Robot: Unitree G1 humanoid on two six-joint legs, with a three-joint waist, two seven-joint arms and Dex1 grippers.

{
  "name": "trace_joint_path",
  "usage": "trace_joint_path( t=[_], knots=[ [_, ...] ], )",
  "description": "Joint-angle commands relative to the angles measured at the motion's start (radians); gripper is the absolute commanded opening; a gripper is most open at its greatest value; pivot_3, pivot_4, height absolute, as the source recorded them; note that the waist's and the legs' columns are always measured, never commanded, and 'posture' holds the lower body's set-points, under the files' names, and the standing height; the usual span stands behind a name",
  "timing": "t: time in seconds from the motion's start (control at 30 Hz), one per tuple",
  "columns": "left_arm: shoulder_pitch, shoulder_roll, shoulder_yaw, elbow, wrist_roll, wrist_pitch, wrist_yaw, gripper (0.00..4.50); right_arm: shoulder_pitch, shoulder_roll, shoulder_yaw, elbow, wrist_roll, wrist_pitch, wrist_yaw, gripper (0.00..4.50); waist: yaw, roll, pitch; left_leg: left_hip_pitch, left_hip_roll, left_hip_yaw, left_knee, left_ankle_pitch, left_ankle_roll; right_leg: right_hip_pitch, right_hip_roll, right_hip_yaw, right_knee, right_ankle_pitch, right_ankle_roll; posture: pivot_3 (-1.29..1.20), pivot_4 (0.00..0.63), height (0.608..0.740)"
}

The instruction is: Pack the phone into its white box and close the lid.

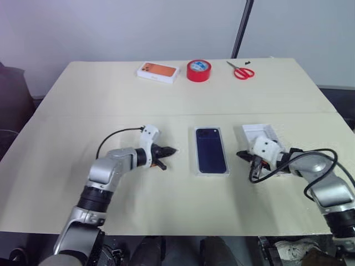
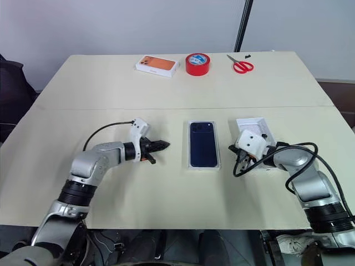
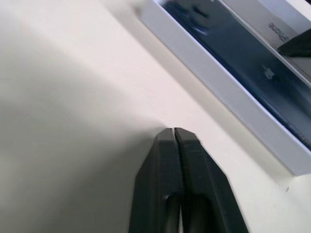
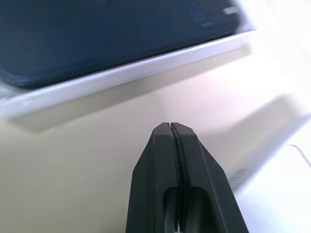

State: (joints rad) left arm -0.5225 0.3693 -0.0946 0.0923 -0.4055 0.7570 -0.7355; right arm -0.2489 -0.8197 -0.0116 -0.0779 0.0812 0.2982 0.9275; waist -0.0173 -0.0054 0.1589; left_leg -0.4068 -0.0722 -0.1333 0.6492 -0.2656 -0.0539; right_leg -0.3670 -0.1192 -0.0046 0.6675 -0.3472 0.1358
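I see the phone lying in the white box at table centre — between both grippers, touching neither. Left gripper fingers together; right gripper likewise. Lid sits beside the right one.

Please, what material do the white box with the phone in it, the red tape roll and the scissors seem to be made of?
White box: probably matte cardboard; thin, straight white walls around the phone.
Red tape roll: looks like glossy plastic tape, a wound ring with a pale core.
Scissors: red handles, likely plastic; the blades are too small to judge, perhaps metal.
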Motion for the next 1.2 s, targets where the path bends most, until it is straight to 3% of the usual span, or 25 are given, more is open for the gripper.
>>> trace_joint_path(
  t=[0.03,0.2,0.23,0.37,0.63,0.87,1.07,1.13,1.2],
  knots=[
    [0.000,0.073,0.031,-0.040,0.006,-0.119,-0.094,1.88,-0.033,0.032,-0.082,-0.062,0.094,0.113,-0.038,1.38,-0.001,0.000,0.000,0.000,0.000,0.000,0.000,0.000,0.000,0.000,0.000,0.000,0.000,0.000,0.000,0.00,0.150,0.740],
    [0.006,0.169,0.060,-0.017,-0.007,-0.233,-0.221,4.46,-0.025,0.036,-0.111,-0.099,0.086,0.225,-0.134,4.08,0.003,0.000,0.000,0.000,0.000,0.000,0.000,0.000,0.000,0.000,0.000,0.000,0.000,0.000,0.000,0.00,0.150,0.740],
    [0.014,0.181,0.065,-0.017,0.002,-0.282,-0.240,4.50,-0.022,0.040,-0.114,-0.108,0.070,0.249,-0.171,4.46,0.003,0.000,0.000,0.000,0.000,0.000,0.000,0.000,0.000,0.000,0.000,0.000,0.000,0.000,0.000,0.00,0.150,0.740],
    [0.047,0.221,0.069,-0.022,0.021,-0.419,-0.308,4.50,0.000,0.037,-0.113,-0.164,0.055,0.324,-0.236,4.46,0.003,0.000,0.000,0.000,0.000,0.000,-0.001,0.000,0.000,0.000,-0.001,0.000,0.000,0.000,0.000,0.00,0.150,0.740],
    [0.089,0.229,0.133,0.013,-0.062,-0.560,-0.490,4.50,0.034,0.179,-0.192,-0.407,0.102,0.793,-0.450,4.46,0.002,0.000,0.000,0.000,0.001,0.000,-0.001,0.000,0.000,-0.001,-0.001,0.001,0.000,0.000,0.000,0.00,0.150,0.740],
    [0.102,0.235,0.113,0.034,-0.046,-0.606,-0.578,4.50,-0.036,0.161,-0.175,-0.479,0.168,1.119,-0.460,4.46,-0.002,0.001,0.000,0.000,0.001,0.000,-0.001,0.000,0.001,-0.001,0.000,0.001,0.001,0.000,0.000,0.00,0.150,0.740],
    [0.114,0.200,0.101,0.013,-0.043,-0.617,-0.568,4.50,-0.102,0.130,-0.154,-0.429,0.202,1.217,-0.453,4.46,-0.002,0.001,0.000,0.000,0.001,0.000,-0.001,0.000,0.001,-0.001,0.000,0.001,0.001,0.000,0.000,0.00,0.150,0.740],
    [0.131,0.185,0.099,-0.012,-0.046,-0.609,-0.546,4.50,-0.103,0.124,-0.155,-0.411,0.212,1.225,-0.451,3.95,-0.002,0.001,0.000,0.000,0.001,0.000,-0.001,0.000,0.001,-0.001,0.000,0.001,0.001,0.000,0.000,0.00,0.150,0.740],
    [0.157,0.174,0.096,-0.041,-0.046,-0.605,-0.527,4.50,-0.104,0.115,-0.148,-0.398,0.215,1.225,-0.454,3.06,-0.003,0.001,0.000,0.000,0.001,0.000,-0.001,-0.001,0.001,-0.001,0.000,0.001,0.001,0.000,0.000,0.00,0.150,0.740]
  ],
)
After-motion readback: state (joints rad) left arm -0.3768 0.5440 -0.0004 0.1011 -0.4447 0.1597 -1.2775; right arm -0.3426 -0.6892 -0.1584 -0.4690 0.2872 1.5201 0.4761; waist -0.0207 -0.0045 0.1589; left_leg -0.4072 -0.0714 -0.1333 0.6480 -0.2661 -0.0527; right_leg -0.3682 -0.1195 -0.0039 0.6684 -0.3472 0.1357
